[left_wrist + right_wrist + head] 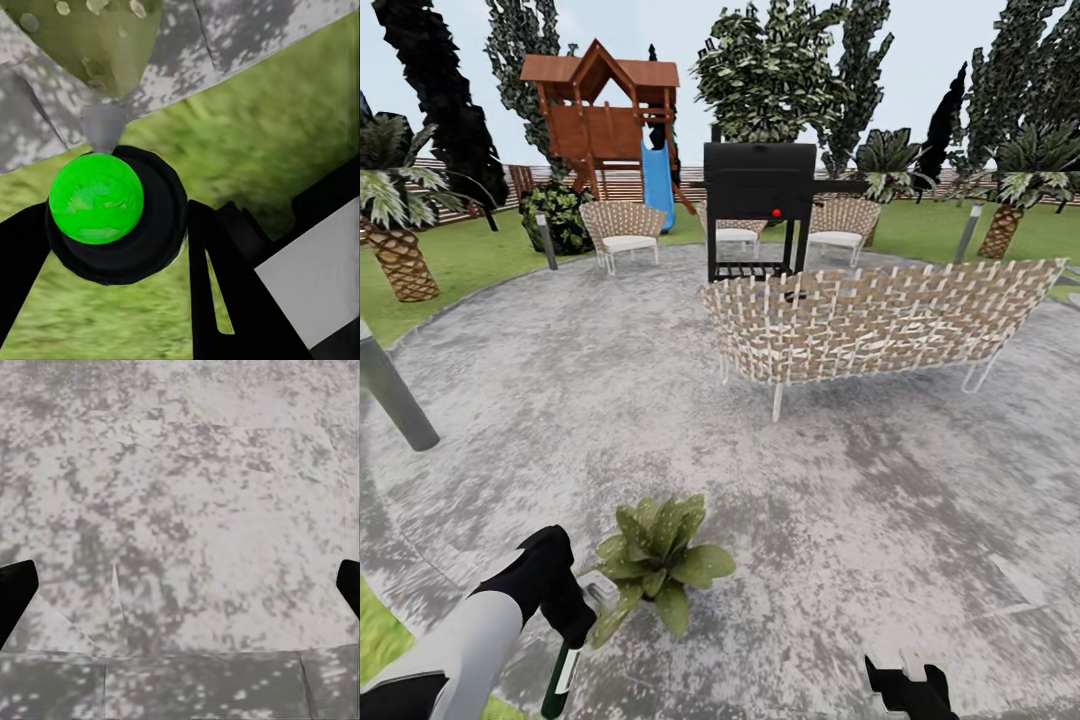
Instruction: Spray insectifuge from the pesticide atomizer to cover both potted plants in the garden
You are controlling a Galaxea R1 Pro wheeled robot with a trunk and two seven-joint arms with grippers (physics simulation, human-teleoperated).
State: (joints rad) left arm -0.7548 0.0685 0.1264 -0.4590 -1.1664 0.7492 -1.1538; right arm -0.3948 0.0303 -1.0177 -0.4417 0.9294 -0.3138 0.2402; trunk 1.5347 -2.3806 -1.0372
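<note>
Your left end effector [565, 625] grips the atomizer [560, 680]; its white label shows no readable writing. A potted plant [655, 565] sits just beside it. Your right end effector [908, 690] hangs open over bare paving [840, 500], sofa [880, 320] well beyond.

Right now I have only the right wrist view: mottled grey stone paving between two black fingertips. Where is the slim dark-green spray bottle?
Observer: The left gripper holds the slim dark-green pesticide atomizer, low at the head view's left.
Operator: Any plant near it?
Observer: Yes, a low potted plant with pointed olive-green leaves stands on the grey paving, right beside that gripper.
Operator: And my right gripper?
Observer: The right gripper hangs empty off to the plant's right, well apart from it.
</note>
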